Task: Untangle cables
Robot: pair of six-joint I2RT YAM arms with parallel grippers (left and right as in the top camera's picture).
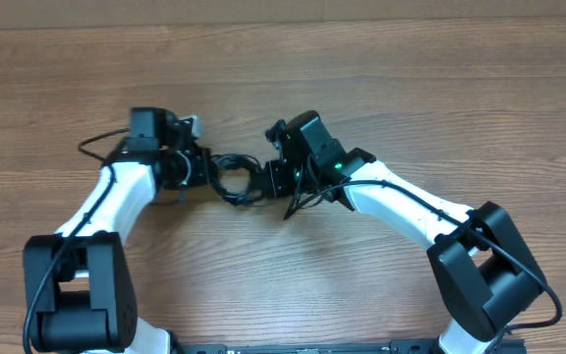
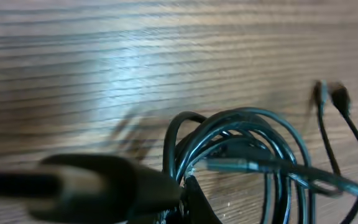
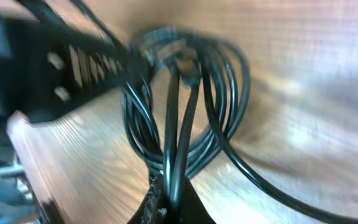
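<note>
Worktop [image 1: 381, 79]: wood-grain laminate, brown, fine lines running side to side, with a soft sheen in the left wrist view.

Cables [image 1: 234, 179]: thin, black, glossy, round in section. They are wound into a small loose coil of several overlapping loops held up off the worktop between the grippers. The coil is about midway between the far and near edges, a little left of centre. Left wrist view: a stray strand leaves the coil and ends in two small dark plugs [image 2: 329, 94], blurred, lying apart from the loops. A grey-tipped connector lies across the middle of the coil.

Left gripper [image 1: 204, 169]: at the coil's left side, closed, strands gathering at its tip and pinched there. A blurred dark shape fills the foreground of its own view, so the hold is only partly seen.

Right gripper [image 1: 271, 179]: at the coil's right side, closed tight on two or three strands that run straight down into its fingertips.

Arms: white shells with black joints. The left arm [image 1: 116, 197] reaches up from the near left corner and the right arm [image 1: 401, 206] from the near right. Both are bent inward, wrists facing each other across the coil.
</note>
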